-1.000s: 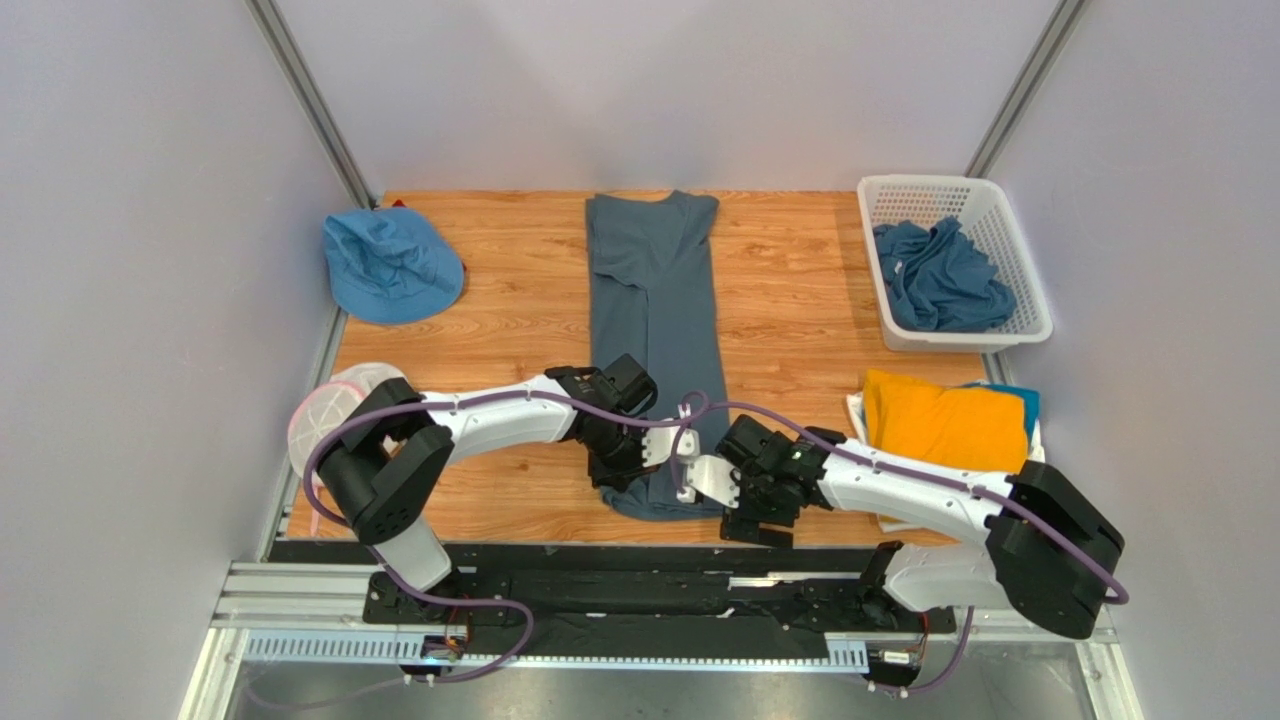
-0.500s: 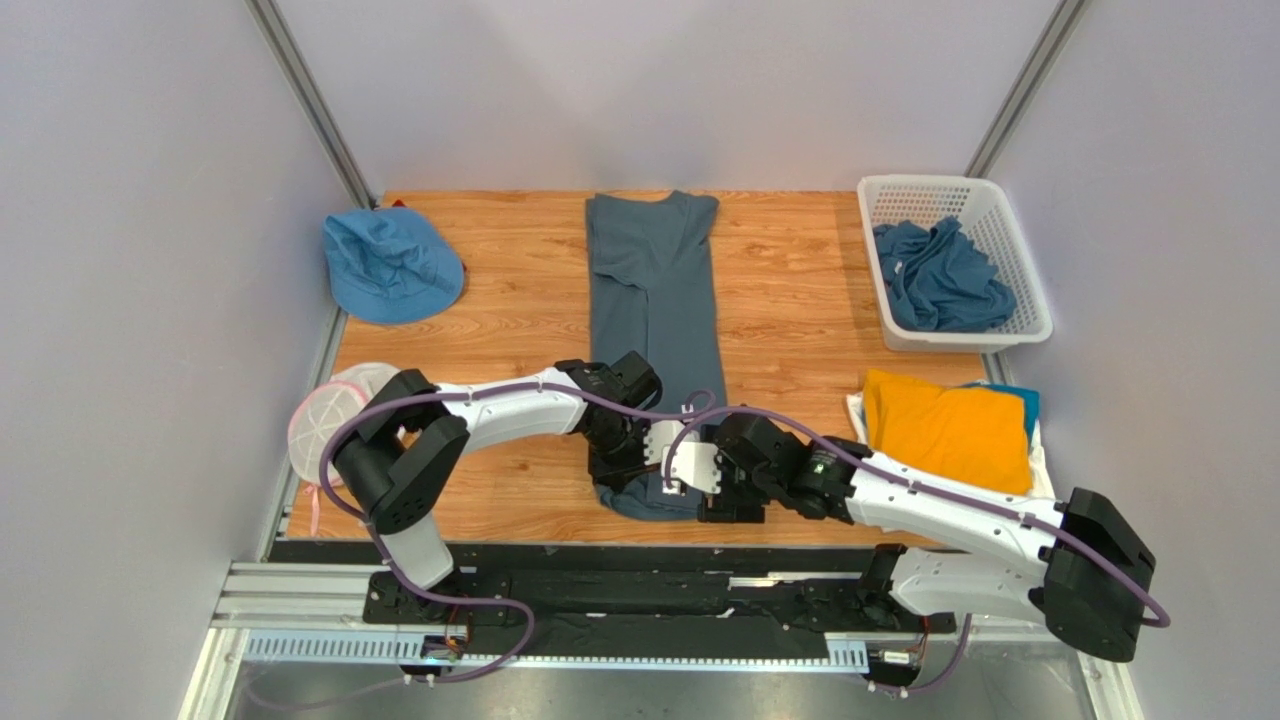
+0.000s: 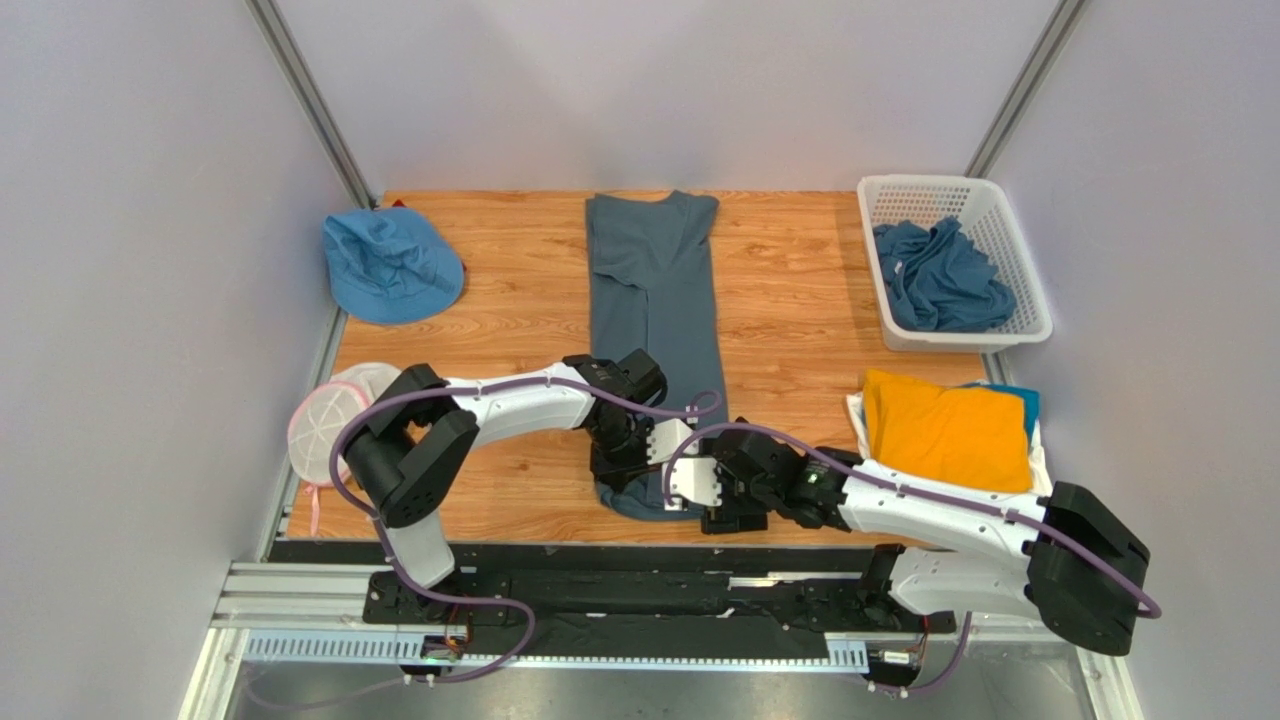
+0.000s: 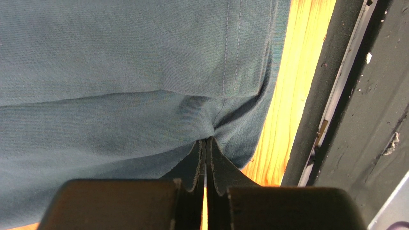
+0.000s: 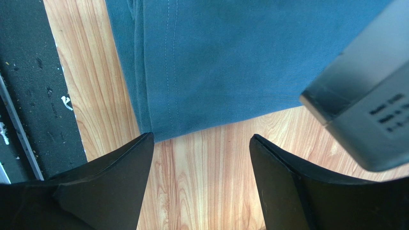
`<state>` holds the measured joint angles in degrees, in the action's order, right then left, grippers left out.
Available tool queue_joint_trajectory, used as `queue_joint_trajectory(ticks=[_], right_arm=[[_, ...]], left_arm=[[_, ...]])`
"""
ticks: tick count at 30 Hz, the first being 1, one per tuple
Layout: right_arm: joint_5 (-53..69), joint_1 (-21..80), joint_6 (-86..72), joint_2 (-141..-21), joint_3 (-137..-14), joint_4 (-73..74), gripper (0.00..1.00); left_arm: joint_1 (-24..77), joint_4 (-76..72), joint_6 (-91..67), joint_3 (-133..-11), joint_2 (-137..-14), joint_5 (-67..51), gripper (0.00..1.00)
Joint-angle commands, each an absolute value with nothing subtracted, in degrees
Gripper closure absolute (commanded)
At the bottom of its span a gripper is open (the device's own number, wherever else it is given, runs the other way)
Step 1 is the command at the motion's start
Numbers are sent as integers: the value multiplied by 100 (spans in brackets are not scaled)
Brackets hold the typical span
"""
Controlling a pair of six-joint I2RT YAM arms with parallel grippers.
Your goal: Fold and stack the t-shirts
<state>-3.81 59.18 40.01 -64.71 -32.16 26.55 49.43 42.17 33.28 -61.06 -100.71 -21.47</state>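
A dark slate-blue t-shirt (image 3: pixel 655 285), folded lengthwise into a long strip, lies down the middle of the wooden table. My left gripper (image 3: pixel 637 468) is shut and pinches the near hem's cloth (image 4: pixel 120 72) between its tips (image 4: pixel 206 143). My right gripper (image 3: pixel 706 503) is open and empty, low over bare wood just beside the hem's right corner (image 5: pixel 230 62), jaws (image 5: pixel 201 143) wide apart. A mustard-yellow t-shirt (image 3: pixel 947 425) lies folded on top of a bright blue one (image 3: pixel 1023 396) and a white one at the right. More slate-blue shirts (image 3: pixel 941 278) lie crumpled in a basket.
The white plastic basket (image 3: pixel 1022 263) stands at the back right. A bright blue hat (image 3: pixel 391 264) lies at the back left, and a white mesh pouch with pink edging (image 3: pixel 328 422) at the left edge. The black rail (image 4: pixel 345 96) runs along the table's near edge.
My right arm has swung left and up a little to the hem's right corner, still open. My left gripper has stayed on the hem, shifting only slightly.
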Motion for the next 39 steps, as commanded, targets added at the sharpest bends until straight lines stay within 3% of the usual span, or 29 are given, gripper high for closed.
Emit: queue_joint_trajectory(ticks=[1, 13, 28, 35, 38, 39], right_arm=[[-202, 5959, 4087, -6477, -3164, 2364, 22], [149, 6047, 4052, -7127, -3085, 2039, 25], [272, 6196, 3964, -6996, -3164, 2356, 28], [325, 6196, 3955, -7268, -3146, 2145, 48], [299, 6196, 3973, -7339, -3173, 2118, 64], [247, 6196, 3964, -7356, -3190, 2136, 78]], left_arm=[[4869, 4535, 3674, -5932, -10626, -1582, 100], [4772, 4588, 3806, -6073, -10749, -1591, 100], [4764, 4553, 3850, -6152, -10837, -1476, 100], [4764, 4509, 3806, -6012, -10723, -1485, 100], [4764, 4491, 3771, -5942, -10670, -1494, 100], [4764, 4483, 3762, -5924, -10635, -1485, 100]])
